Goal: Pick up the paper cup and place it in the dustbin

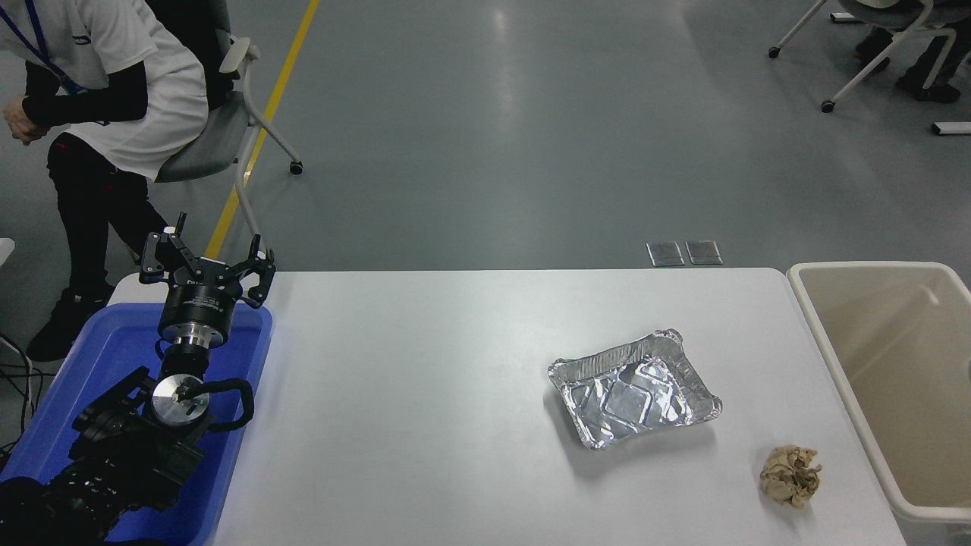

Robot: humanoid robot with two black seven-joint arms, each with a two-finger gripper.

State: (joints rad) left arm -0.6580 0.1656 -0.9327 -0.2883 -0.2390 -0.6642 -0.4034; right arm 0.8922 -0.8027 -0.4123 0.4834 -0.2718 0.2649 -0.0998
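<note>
The paper cup is out of view; no small cream cup shows on the table. The beige dustbin [812,334] stands at the table's right edge, and what I can see of its inside holds nothing. My left gripper [206,254] is parked at the lower left above the blue tub, fingers spread open and empty. My right arm and gripper are out of view.
A silver foil tray [636,388] lies right of the table's middle. A crumpled tan paper ball [790,475] lies near the front right, beside the bin. A blue plastic tub [91,364] sits at the left edge. A person sits on a chair at the far left.
</note>
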